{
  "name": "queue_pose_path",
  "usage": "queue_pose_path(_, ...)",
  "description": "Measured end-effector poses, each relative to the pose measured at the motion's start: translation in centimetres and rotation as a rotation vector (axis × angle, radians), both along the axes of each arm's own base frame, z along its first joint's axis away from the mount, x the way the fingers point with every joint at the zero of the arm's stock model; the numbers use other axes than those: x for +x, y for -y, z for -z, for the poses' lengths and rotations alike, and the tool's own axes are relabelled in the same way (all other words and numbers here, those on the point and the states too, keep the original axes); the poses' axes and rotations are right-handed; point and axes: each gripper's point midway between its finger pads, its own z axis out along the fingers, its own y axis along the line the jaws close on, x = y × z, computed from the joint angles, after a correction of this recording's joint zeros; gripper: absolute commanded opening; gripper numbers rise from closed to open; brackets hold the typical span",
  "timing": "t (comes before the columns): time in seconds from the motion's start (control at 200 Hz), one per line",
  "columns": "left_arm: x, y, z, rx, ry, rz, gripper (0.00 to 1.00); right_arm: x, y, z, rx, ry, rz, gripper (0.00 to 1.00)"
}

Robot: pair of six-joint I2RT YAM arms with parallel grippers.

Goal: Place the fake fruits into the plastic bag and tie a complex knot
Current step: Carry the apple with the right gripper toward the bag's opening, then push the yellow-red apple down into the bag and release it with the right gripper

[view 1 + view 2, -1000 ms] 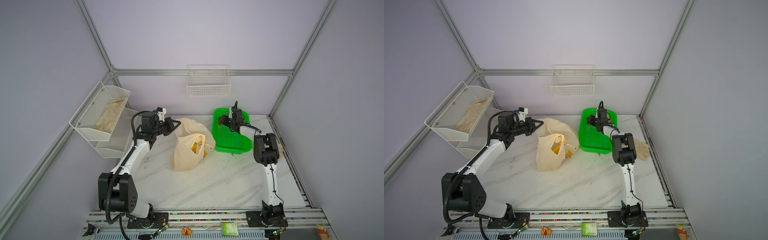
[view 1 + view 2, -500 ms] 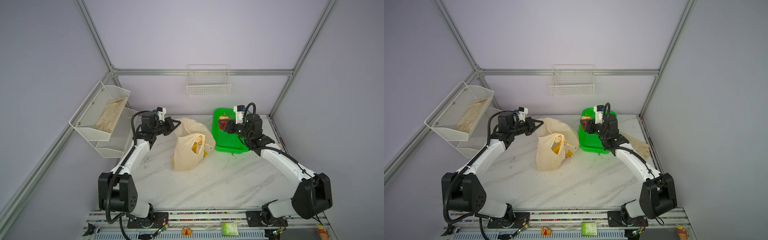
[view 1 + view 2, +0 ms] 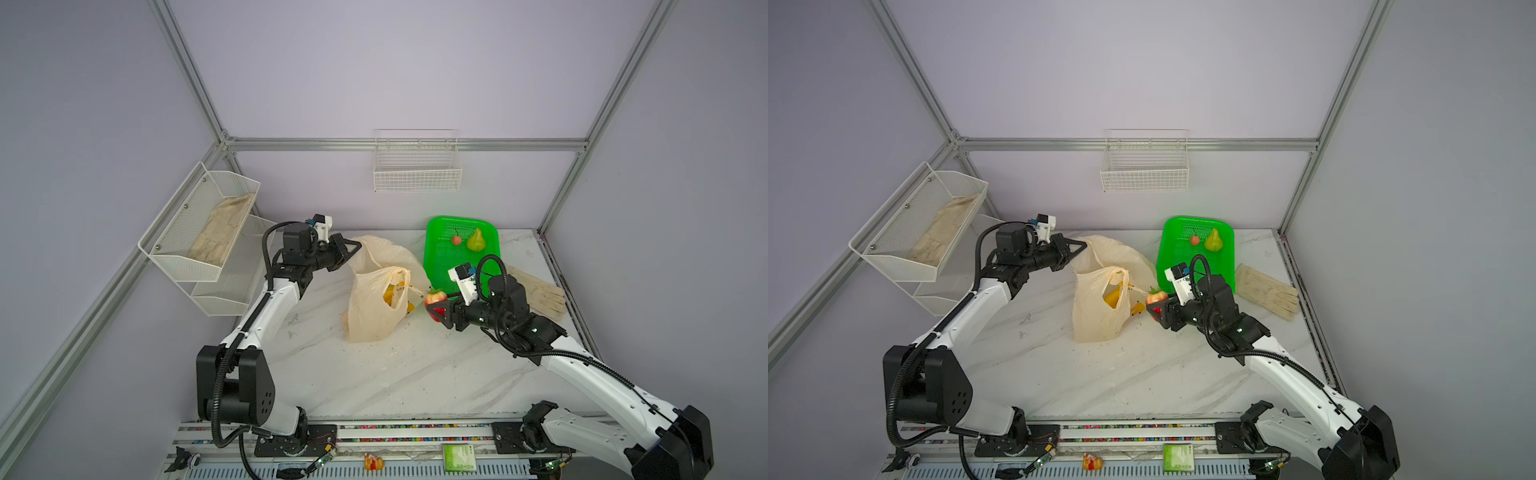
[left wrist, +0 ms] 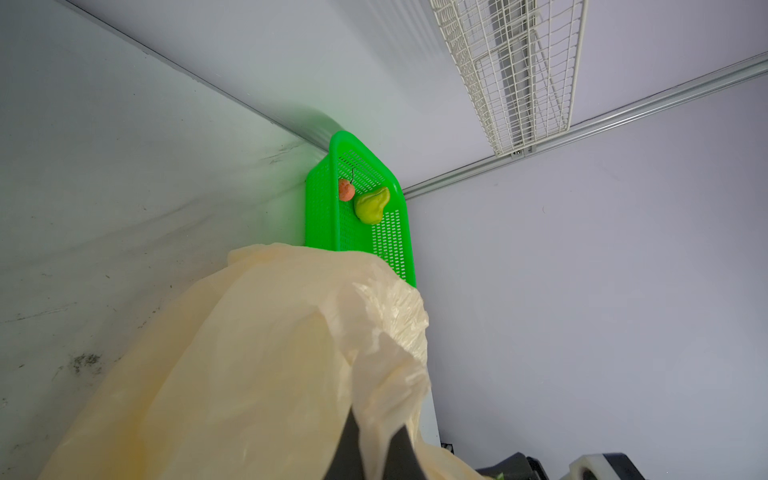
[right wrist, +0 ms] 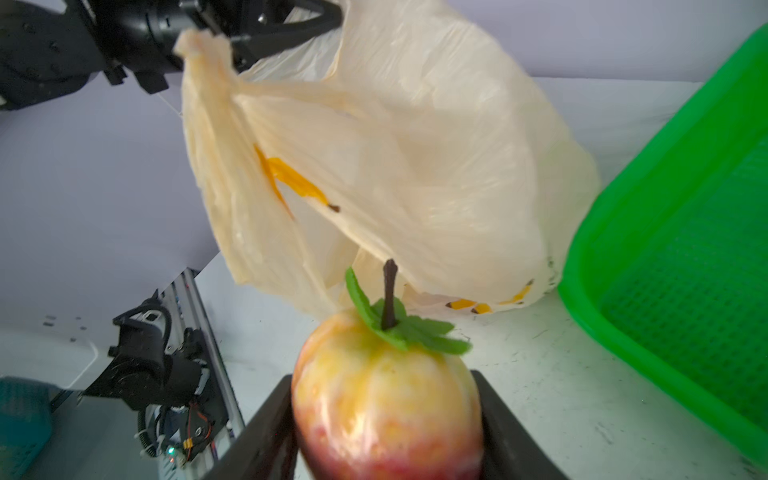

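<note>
Within right claw (image 5: 384,419), strawberry (image 5: 386,386) points stem toward bag (image 5: 415,166).

One pear (image 3: 475,241), one cherry (image 3: 456,240) inside single green basket (image 3: 440,266). One strawberry (image 3: 435,297) just in front of basket. One banana bunch (image 3: 389,296) inside lone plastic bag (image 3: 370,320), left of basket. Beige glove (image 3: 540,295) just right of basket, another glove (image 3: 220,232) far left: two. Left arm (image 3: 274,311), right arm (image 3: 594,376): two. White wire rack (image 3: 417,178) behind basket, second rack (image 3: 178,232) far left: two.

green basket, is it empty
No, a pear and a small red cherry lie in the green basket.
</note>
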Motion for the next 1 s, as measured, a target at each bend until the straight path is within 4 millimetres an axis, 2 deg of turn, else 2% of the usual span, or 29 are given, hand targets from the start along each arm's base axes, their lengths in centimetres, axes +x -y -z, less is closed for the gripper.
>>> queue_pose_path(0.135,0.0,0.0,0.0,-0.002,-0.002,-0.001,0.00,-0.3,-1.8,1.6,-0.021,-0.023,-0.055,0.34)
queue_pose_path(0.22,0.0,0.0,0.0,-0.002,-0.002,-0.001,0.00,0.4,-2.5,3.1,-0.052,-0.042,-0.063,0.34)
queue_pose_path(0.295,0.0,0.0,0.0,-0.003,-0.002,0.000,0.00,1.3,-3.1,3.6,-0.070,-0.044,-0.063,0.34)
queue_pose_path(0.395,0.0,0.1,0.0,-0.003,-0.002,0.003,0.00,3.0,-3.9,2.7,-0.076,-0.002,-0.041,0.33)
queue_pose_path(0.55,-0.2,0.3,0.0,-0.005,-0.002,0.011,0.00,6.3,-4.4,-0.8,-0.055,0.116,0.053,0.33)
queue_pose_path(0.725,-0.4,0.8,-0.1,-0.010,-0.002,0.030,0.00,8.7,-5.5,-4.1,0.018,0.204,0.100,0.33)
queue_pose_path(0.825,-0.5,1.0,-0.1,-0.012,-0.002,0.040,0.00,9.7,-6.8,-4.3,0.057,0.208,0.086,0.32)
queue_pose_path(1.0,-0.9,1.9,-0.2,-0.015,-0.003,0.066,0.00,10.1,-9.6,-2.5,0.093,0.166,0.039,0.32)
